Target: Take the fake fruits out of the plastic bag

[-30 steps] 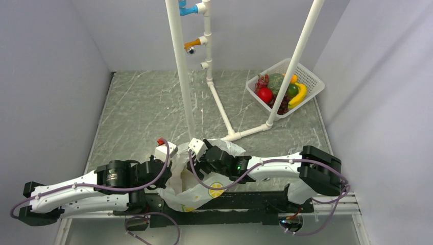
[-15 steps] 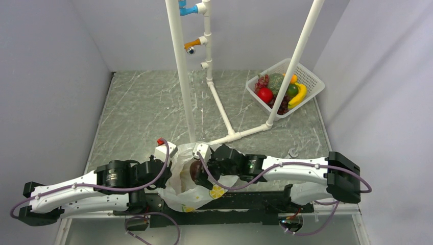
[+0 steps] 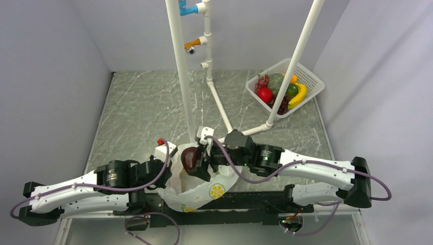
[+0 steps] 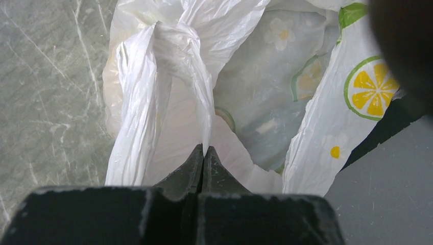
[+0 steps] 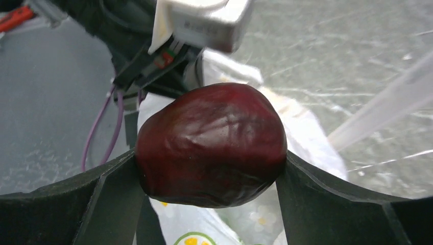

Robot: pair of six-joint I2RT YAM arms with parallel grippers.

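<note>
- Grey marbled bench (image 3: 143,112) between pale walls, with a white basket (image 3: 312,80) of other fruits at its far right corner.
- Lemon-printed plastic bag (image 3: 196,193) lies crumpled at the near edge between the arms, mouth open.
- Its rim is pinched tight in the left fingers (image 4: 191,168).
- Spread wide, the right fingers (image 5: 110,199) clamp a dark red fruit (image 5: 212,145) just above the bag's mouth.

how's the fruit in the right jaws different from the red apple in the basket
The held fruit is dark maroon; the basket apple is bright red. The held fruit is clamped between the right jaws above the bag; the basket apple lies in the basket among other fruit. Both are roundish and glossy.
</note>
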